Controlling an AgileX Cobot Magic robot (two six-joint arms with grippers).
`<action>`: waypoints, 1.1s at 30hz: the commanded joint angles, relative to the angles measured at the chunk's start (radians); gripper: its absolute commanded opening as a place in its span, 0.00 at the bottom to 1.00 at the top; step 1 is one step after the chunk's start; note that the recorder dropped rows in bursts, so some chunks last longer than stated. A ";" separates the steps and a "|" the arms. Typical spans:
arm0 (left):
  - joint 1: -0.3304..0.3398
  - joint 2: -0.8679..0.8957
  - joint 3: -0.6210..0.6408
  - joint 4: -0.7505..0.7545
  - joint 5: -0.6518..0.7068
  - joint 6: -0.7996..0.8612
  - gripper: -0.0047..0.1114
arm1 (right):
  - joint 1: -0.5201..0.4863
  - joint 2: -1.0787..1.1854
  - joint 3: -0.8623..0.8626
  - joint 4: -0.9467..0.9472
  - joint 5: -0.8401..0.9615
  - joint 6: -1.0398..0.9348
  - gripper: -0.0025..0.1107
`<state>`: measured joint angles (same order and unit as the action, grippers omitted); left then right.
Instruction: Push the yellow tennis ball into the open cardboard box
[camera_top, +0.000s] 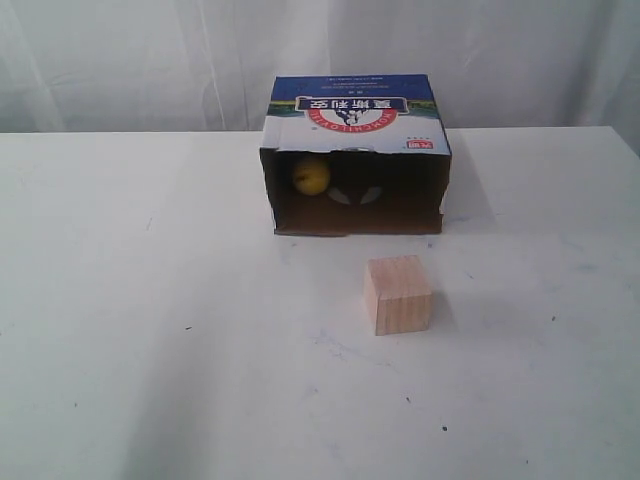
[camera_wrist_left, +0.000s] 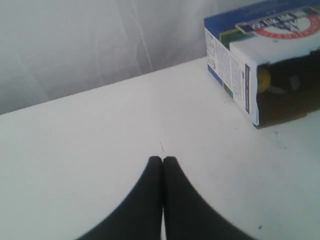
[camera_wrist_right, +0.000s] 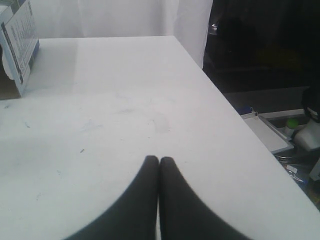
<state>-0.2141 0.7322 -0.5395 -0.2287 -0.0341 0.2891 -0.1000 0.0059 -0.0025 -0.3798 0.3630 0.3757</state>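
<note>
Ball sits inside the box, in the dark interior by its left wall in the exterior view. The box stands at the back of a white table, its open face toward the camera. A cube stands in front, apart from it. Dark specks and faint scuffs mark the tabletop. A white curtain hangs behind. The left gripper and right gripper have fingers pressed together, empty, over bare table. Beyond the table's edge by the right arm, the room is dark.
</note>
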 joint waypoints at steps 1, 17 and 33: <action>0.023 -0.157 0.004 0.191 0.034 -0.225 0.04 | 0.000 -0.006 0.002 -0.004 -0.011 0.002 0.02; 0.023 -0.501 0.002 0.351 0.333 -0.403 0.04 | 0.000 -0.006 0.002 -0.004 -0.013 0.002 0.02; 0.037 -0.395 0.256 0.591 0.323 -0.694 0.04 | 0.000 -0.006 0.002 -0.004 -0.011 0.002 0.02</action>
<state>-0.1930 0.3375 -0.3656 0.3012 0.4274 -0.3213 -0.1000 0.0059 -0.0025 -0.3798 0.3630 0.3757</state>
